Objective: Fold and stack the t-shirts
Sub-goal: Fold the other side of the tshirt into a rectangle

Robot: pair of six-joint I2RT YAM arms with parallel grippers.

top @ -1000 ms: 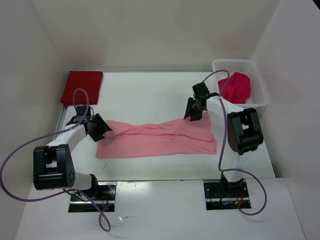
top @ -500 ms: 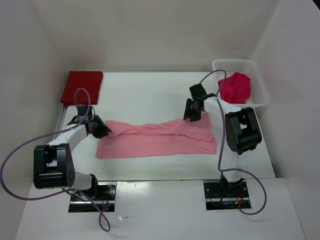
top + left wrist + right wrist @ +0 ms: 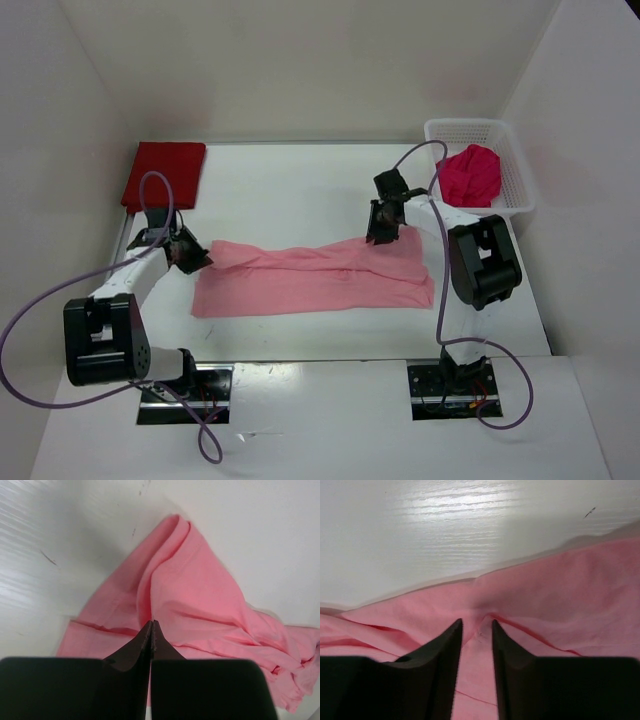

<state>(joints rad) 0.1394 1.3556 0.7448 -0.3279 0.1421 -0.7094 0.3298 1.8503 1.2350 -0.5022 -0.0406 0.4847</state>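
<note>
Left gripper is closed right up, its two dark fingers pressed tip to tip with no gap between them. They bite on a raised crease of the light pink t-shirt at its far left corner. From where I stand, that ridge of cloth runs straight into the tips.

Across on the other side, the right gripper stands partly open. Its fingers are planted on the same shirt near its far edge, right of the middle, and a small pucker of pink fabric sits in the narrow gap between them. The jaws have not met, and I cannot say they have a real hold on it.

The pink shirt lies stretched out as a long, rumpled band across the middle of the white table, between the two arms. Its near edge is fairly straight, with long folds running along its length.

Further back, in the far left corner, the dark red t-shirt rests as a neat flat rectangle, well apart from the pink one. In the far right corner stands a white mesh basket, and the magenta-crimson t-shirt sits bundled inside it, mounded up above the rim.
</note>
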